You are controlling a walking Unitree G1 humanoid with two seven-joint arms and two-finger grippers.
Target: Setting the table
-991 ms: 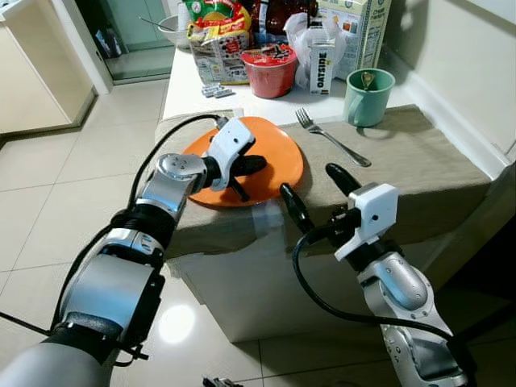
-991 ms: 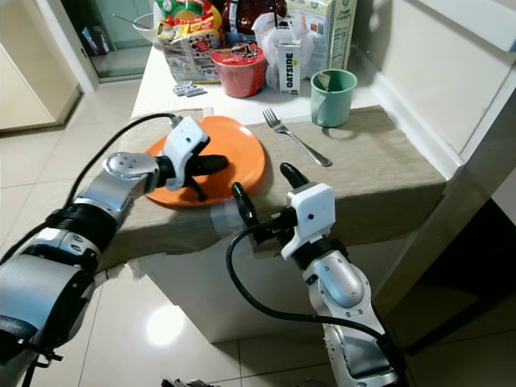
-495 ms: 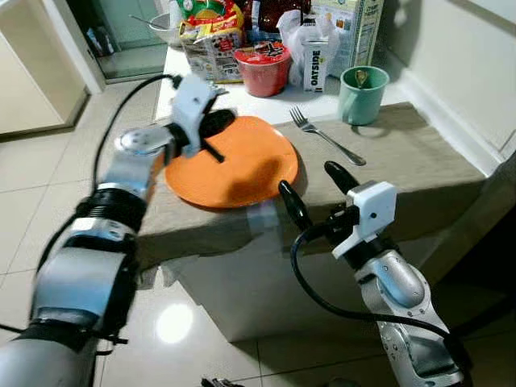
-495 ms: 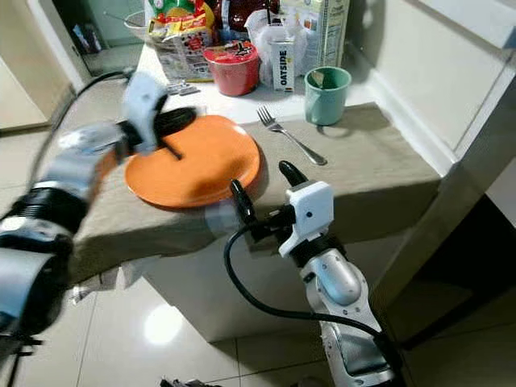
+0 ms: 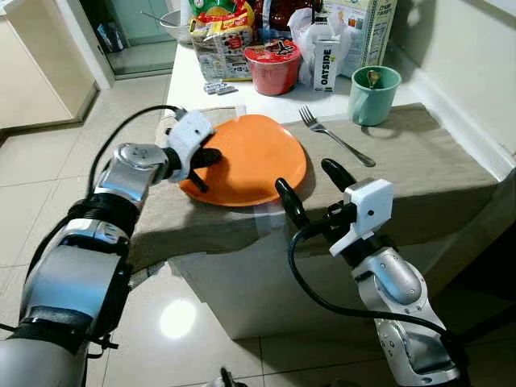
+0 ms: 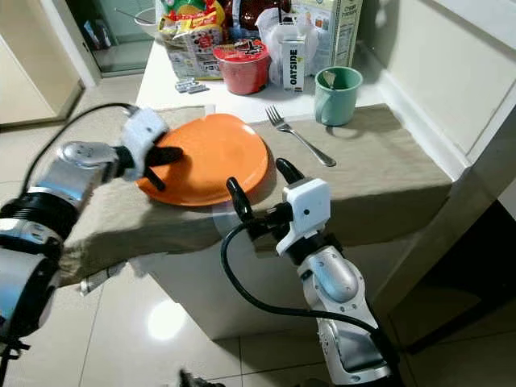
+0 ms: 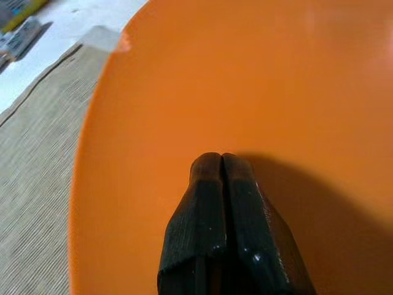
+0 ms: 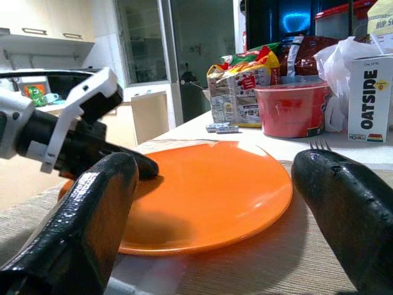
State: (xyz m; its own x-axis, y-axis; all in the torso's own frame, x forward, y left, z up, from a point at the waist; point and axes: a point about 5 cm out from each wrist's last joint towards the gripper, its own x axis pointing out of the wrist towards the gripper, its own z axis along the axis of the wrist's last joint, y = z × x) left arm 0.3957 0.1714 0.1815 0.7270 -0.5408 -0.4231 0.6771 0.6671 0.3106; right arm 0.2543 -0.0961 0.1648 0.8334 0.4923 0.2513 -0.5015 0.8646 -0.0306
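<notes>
i see the orange plate (image 5: 250, 157) flat on the beige cloth (image 5: 419, 161) on the bench; my left end effector (image 5: 203, 165) sits at the plate's left rim, fingers pressed together over it; right end effector (image 5: 310, 189) hovers spread wide at the bench's near edge; fork (image 5: 334, 139) and green mug (image 5: 369, 95) lie beyond.

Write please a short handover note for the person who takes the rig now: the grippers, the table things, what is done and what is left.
Left gripper: shut, fingers pressed together at the left rim of the orange plate.
Right gripper: open, hovering at the table's near edge, holding nothing.
Done: plate lies on the beige cloth, fork to its right, green cup beyond the fork.
Left: probably fine-position the plate and withdraw both arms.
</notes>
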